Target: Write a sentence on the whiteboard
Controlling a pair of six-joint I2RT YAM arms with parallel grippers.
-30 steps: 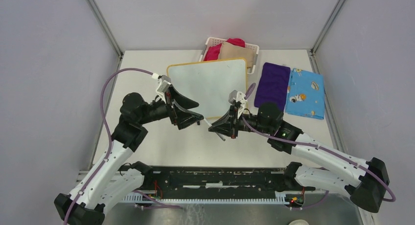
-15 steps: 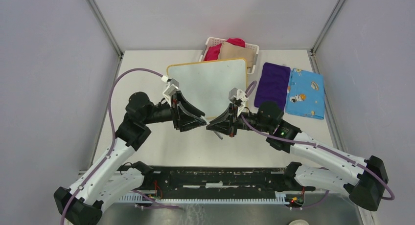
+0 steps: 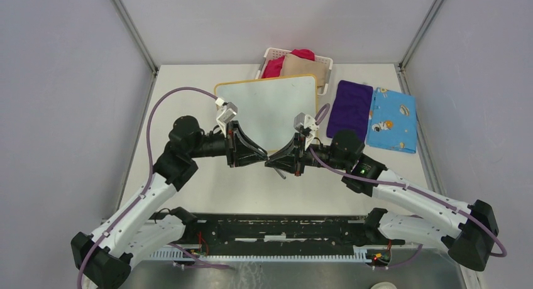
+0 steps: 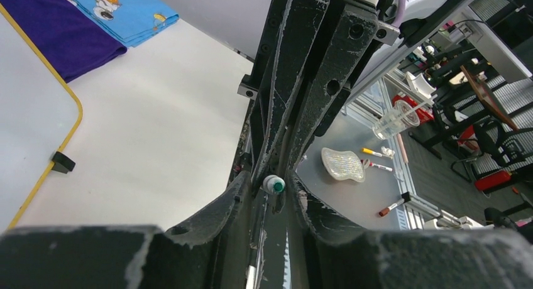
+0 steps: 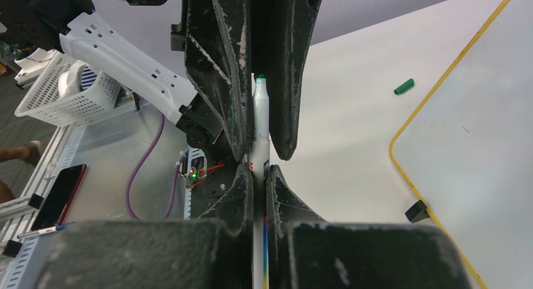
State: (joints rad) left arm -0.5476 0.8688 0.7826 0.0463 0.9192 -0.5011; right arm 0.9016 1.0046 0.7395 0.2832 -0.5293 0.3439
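Arms from both sides of the robot meet tip to tip over the middle of a white tabletop [image 3: 251, 188], seen from above. On the left, the left gripper [image 3: 261, 156] points rightward with its fingers narrowly parted. They sit on either side of the green tip of a white marker [image 5: 259, 132], with a thin gap showing on each side in both wrist views. Facing it from the right, the right gripper [image 5: 258, 171] is clamped tight on the marker's barrel, and the tip sticks out toward the left gripper.

Just behind the two grippers lies the whiteboard [image 3: 267, 107], flat on the tabletop, its yellow frame around a plain white surface. Two small black feet show at its near edge. A green marker cap [image 5: 404, 87] lies on the tabletop near the board's frame.

Behind the board's far right corner stands a white slotted basket [image 3: 269, 51] holding a red cloth [image 3: 274, 67] and a tan cloth [image 3: 305, 68]. Right of the board lies a folded purple cloth [image 3: 351, 110]. A blue cloth [image 3: 391, 119] with cartoon prints lies just beside it.
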